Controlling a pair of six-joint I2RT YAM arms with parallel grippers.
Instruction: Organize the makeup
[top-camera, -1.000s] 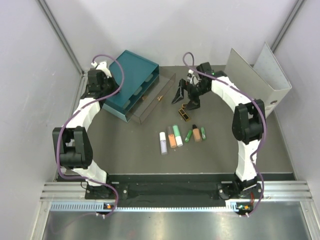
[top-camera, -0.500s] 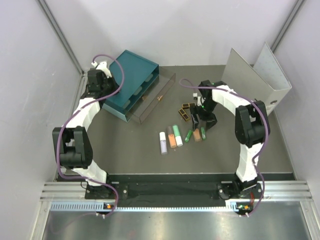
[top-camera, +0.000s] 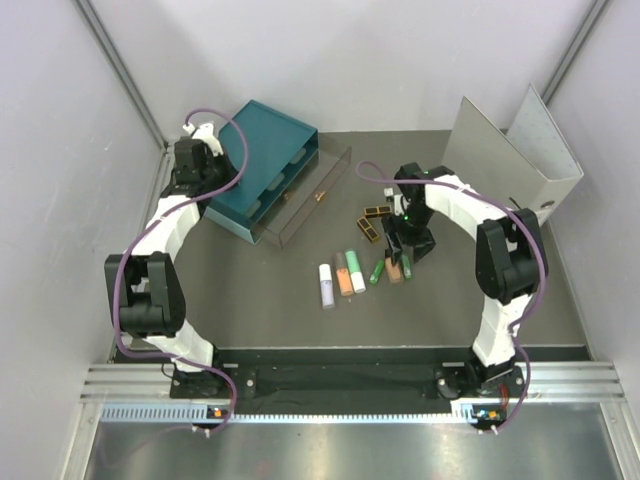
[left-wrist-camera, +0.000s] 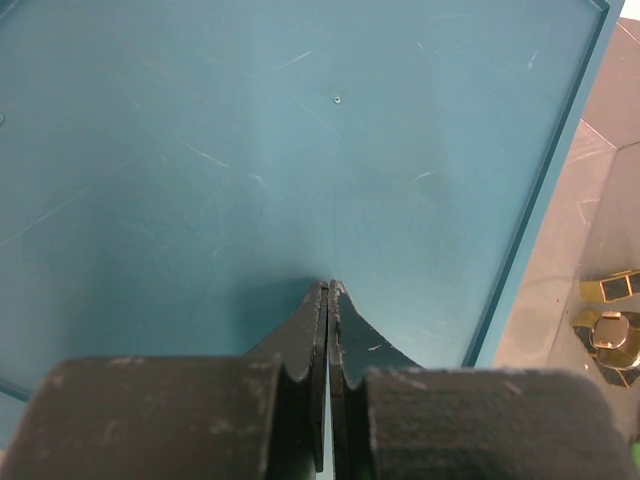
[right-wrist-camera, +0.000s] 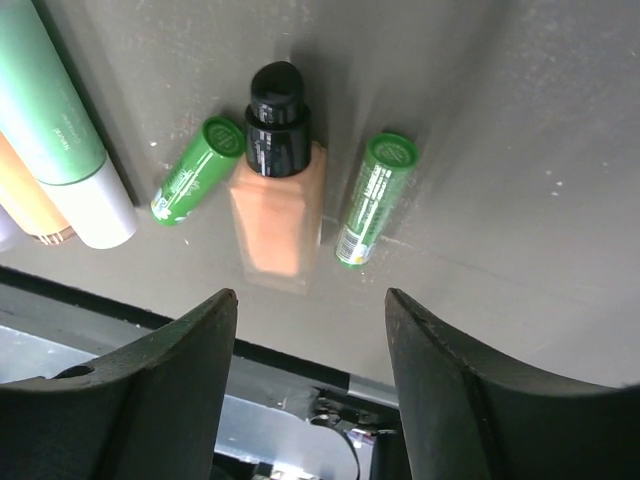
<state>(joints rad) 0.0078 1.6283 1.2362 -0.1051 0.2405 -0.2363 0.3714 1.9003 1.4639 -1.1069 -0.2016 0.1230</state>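
Grey counter (top-camera: 260, 290) below: I'm hovering the right hand (right-wrist-camera: 310, 300), half-wide and empty, over the peach bottle (right-wrist-camera: 275, 215); next needs lowering and pinching. Left hand (left-wrist-camera: 328, 300) is resting pinched shut.

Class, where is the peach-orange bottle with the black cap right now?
In the right wrist view, the peach-orange bottle lies flat on the dark table between two bright green tubes, just ahead of the open right gripper.

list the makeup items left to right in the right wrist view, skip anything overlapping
pale green tube with white end -> left bright green tube -> peach bottle with black cap -> right bright green tube
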